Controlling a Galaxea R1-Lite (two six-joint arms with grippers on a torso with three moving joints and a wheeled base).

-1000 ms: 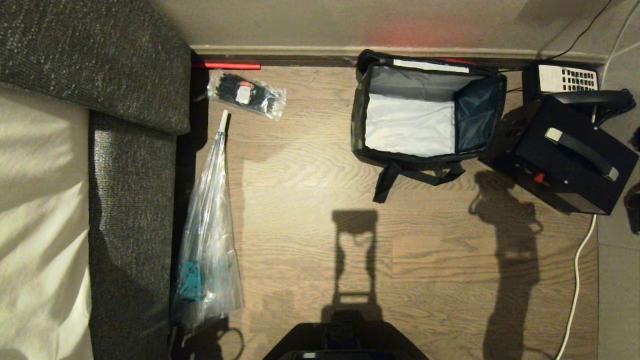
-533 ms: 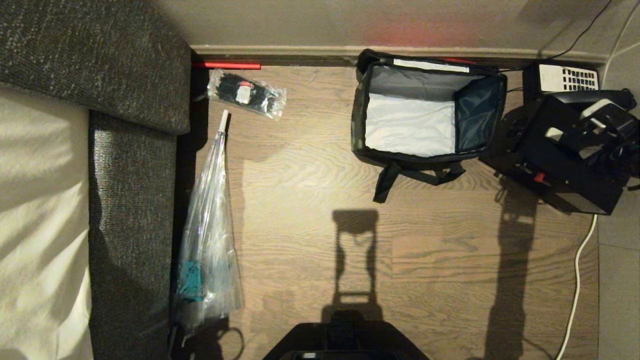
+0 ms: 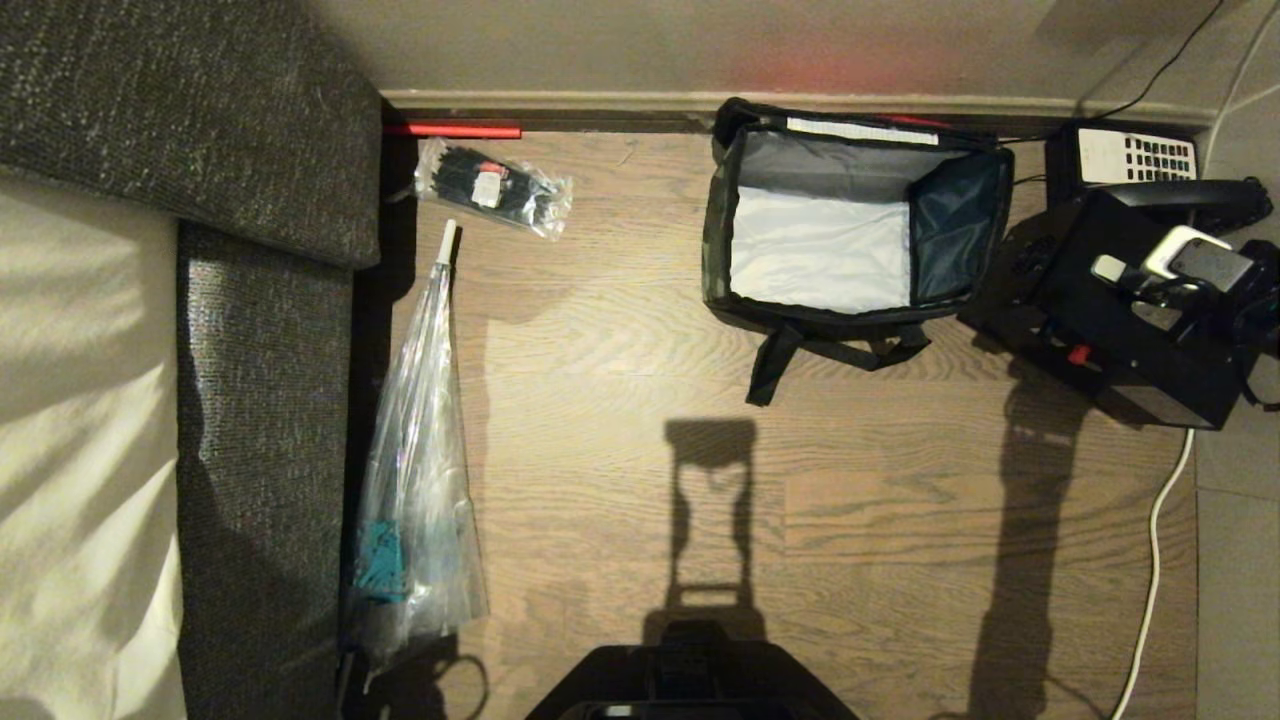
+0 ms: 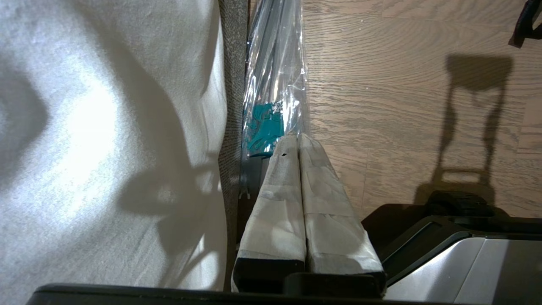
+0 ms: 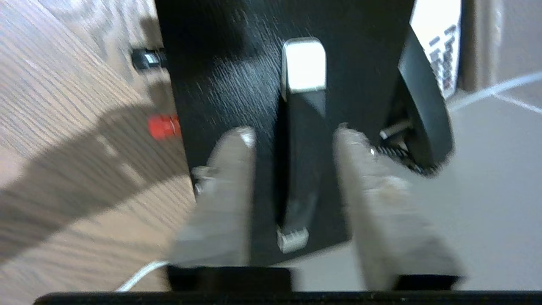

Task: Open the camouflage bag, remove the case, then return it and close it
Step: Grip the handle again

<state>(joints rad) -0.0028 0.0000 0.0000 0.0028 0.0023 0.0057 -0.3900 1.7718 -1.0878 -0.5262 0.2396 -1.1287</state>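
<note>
Wooden floor (image 3: pixel 620 420) seen from above, with the camouflage bag (image 3: pixel 715 235) as the landmark. Well to the bag's left, a grey sofa (image 3: pixel 250 330) with a pale cushion (image 3: pixel 80 440) fills that side of the scene. The bag itself stands against the skirting board, lid thrown back, its pale interior exposed and nothing inside; its black straps (image 3: pixel 800 350) trail on the floor toward the robot. Just beside the bag on its right, out on the floor, sits the case (image 3: pixel 1110 330), a black rigid box set at an angle, its top bar (image 5: pixel 298 169) whitish at one end. A black desk telephone (image 3: pixel 1135 155) lies behind the case, by the wall. A folded clear plastic umbrella (image 3: pixel 415 470) lies along the sofa's edge, left of the bag, with a small packet (image 3: pixel 495 190) near the wall. The right gripper (image 5: pixel 294 135) hovers over the case, fingers (image 5: pixel 228 178) spread either side of the bar, not clamped. The left gripper (image 4: pixel 298 142), parked near the umbrella, has its pads pressed together.
</note>
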